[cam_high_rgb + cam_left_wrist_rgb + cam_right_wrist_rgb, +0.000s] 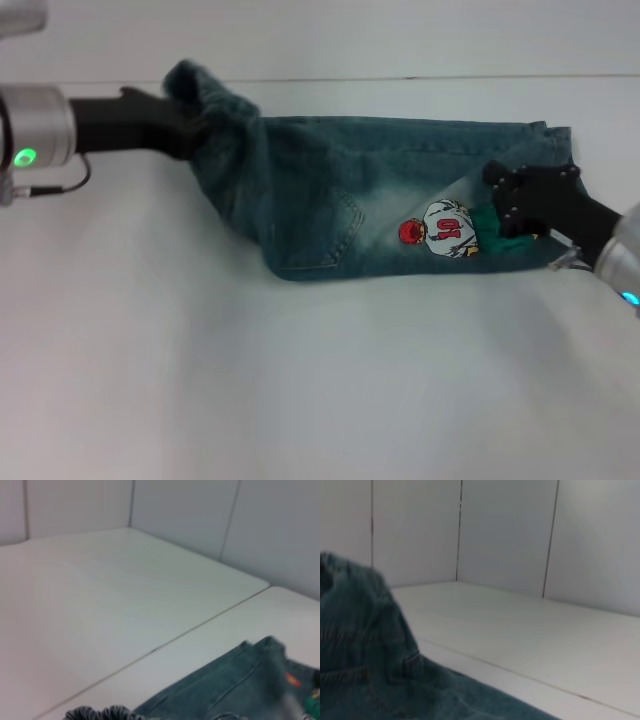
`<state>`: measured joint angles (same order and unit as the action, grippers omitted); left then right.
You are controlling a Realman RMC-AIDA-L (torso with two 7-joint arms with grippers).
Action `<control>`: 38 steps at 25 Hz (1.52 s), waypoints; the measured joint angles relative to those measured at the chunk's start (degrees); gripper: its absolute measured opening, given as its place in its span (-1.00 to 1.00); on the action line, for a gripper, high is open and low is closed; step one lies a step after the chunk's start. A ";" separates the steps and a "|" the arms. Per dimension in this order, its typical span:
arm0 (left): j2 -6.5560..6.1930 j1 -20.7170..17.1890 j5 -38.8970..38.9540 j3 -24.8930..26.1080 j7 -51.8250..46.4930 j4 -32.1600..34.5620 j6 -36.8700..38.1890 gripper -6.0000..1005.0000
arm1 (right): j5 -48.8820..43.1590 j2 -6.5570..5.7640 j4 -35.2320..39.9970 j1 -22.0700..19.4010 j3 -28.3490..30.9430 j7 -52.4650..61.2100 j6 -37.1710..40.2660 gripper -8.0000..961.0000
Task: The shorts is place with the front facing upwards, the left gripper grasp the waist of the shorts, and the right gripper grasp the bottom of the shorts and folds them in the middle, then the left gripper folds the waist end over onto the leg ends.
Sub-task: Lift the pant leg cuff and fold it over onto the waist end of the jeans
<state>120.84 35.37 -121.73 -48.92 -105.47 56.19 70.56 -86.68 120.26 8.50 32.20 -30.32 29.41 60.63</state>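
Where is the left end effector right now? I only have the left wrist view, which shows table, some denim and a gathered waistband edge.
Observer: In the head view the left end effector grips the waist end of the shorts, which is bunched and lifted off the table.
Operator: And the other arm?
Observer: The right end effector sits on the leg end of the shorts, on the robot's right.
Operator: Anything printed on the fabric?
Observer: A cartoon patch faces up, just beside the right end effector.
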 joint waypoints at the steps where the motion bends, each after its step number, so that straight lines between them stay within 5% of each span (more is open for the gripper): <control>1: 0.02 0.57 0.01 -0.59 -0.96 0.86 0.46 -0.89 | 0.14 0.03 -0.85 0.71 0.02 -0.76 -1.00 -0.99; 13: 1.39 12.28 0.07 -6.15 -11.32 3.70 3.16 -0.89 | -0.05 0.37 -6.55 5.00 -0.64 -4.96 -5.34 -0.99; 17: 2.91 16.02 0.01 -11.58 -14.03 2.92 -0.13 -0.89 | -0.14 0.43 -7.68 5.52 -1.06 -5.39 -5.78 -0.99; 27: 3.80 27.74 2.06 -28.85 -20.67 -7.57 -16.35 -0.89 | -0.24 0.47 -9.31 5.87 -2.32 -5.67 -6.00 -0.99; 38: 3.78 30.92 5.90 -34.56 -20.88 -10.03 -23.42 -0.89 | -0.25 0.18 -9.42 3.79 -2.40 -5.69 -4.64 -0.99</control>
<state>124.63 66.29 -115.83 -83.47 -126.36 46.16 47.14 -86.93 120.43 -0.93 36.00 -32.72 23.72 55.98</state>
